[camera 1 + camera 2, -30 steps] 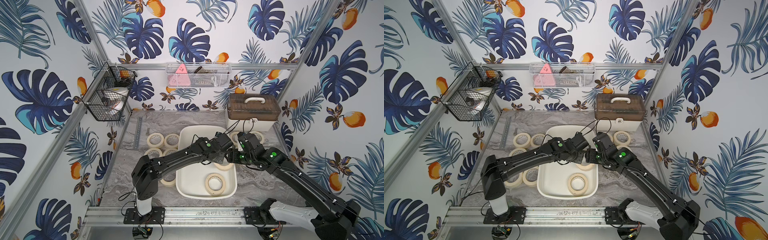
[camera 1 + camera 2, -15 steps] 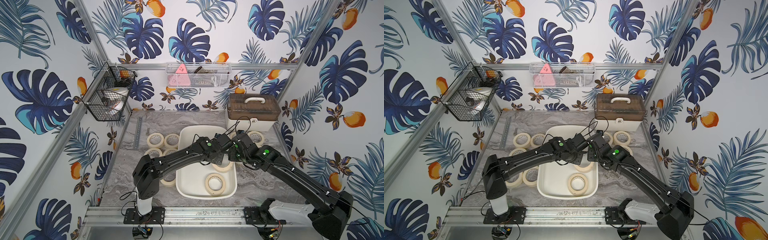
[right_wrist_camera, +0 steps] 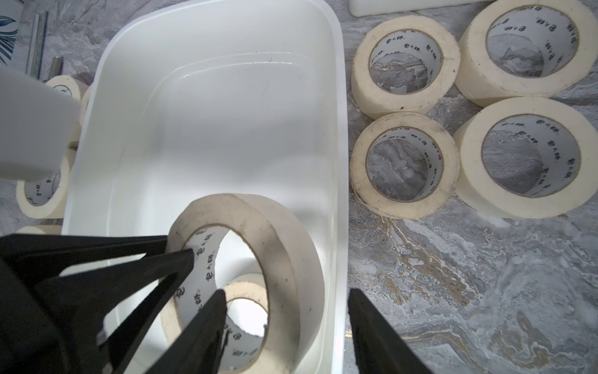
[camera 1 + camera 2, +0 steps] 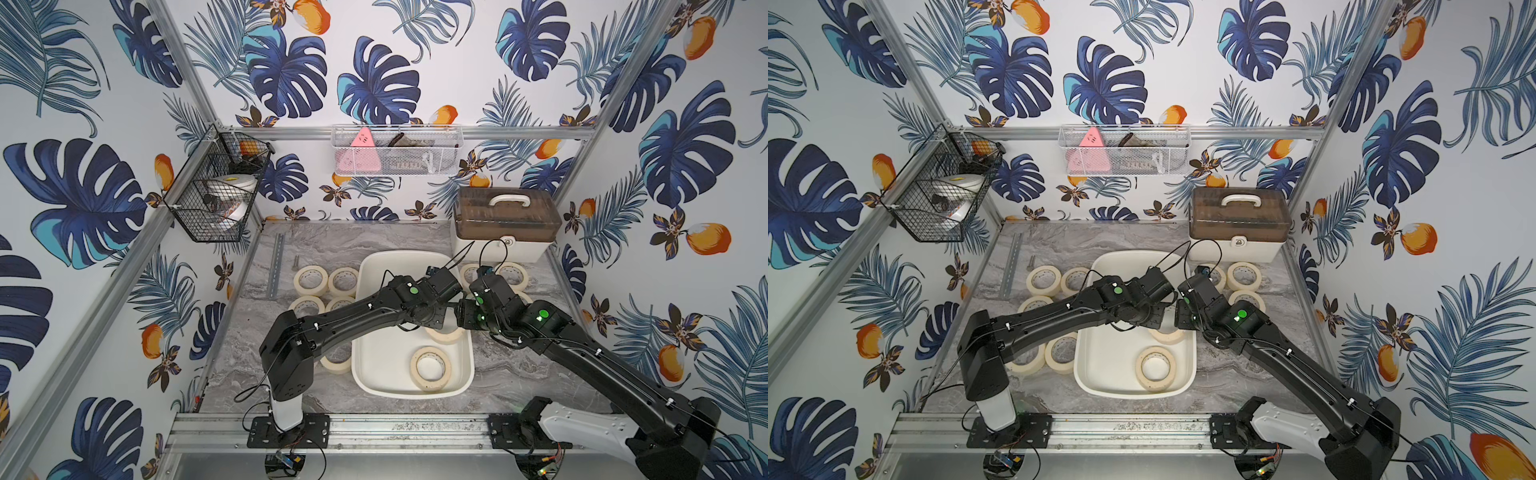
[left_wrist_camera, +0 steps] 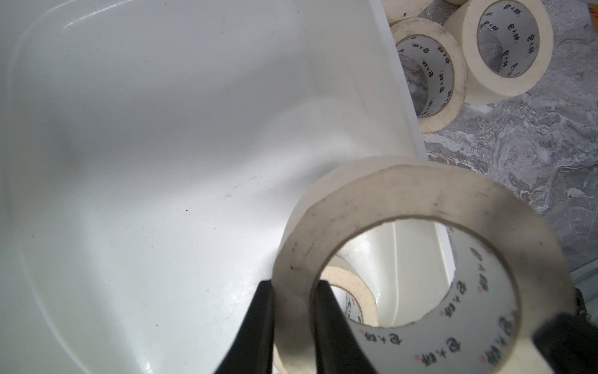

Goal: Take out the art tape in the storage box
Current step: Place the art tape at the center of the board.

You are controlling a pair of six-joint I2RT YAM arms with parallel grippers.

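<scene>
1. Left wrist view: the left gripper (image 5: pixel 293 288) is clamped on the wall of one art tape roll (image 5: pixel 404 194), with one finger in the hole and one on the outer band.
2. Orientation: the roll is raised and tipped off flat. Its hole axis slants, and the open face is turned up and toward the left. Being a ring, it has no long axis.
3. Position: it hangs over the storage box (image 5: pixel 161 129), close to the right wall and about mid-length. In both top views it is partly hidden under the two wrists.
4. Right wrist view: the right gripper (image 3: pixel 286 291) has its jaws apart, straddling the right side of the same roll. One finger is inside the hole. The other is over the box's right rim, clear of the band.
5. A second roll (image 3: pixel 249 281) lies flat on the box floor beneath, seen through the hole.
6. The second roll (image 4: pixel 431 368) lies flat in the box's near right corner.
7. Loose rolls (image 3: pixel 404 162) lie flat on the marble tabletop (image 3: pixel 453 275): four right of the box, more to its left.
</scene>
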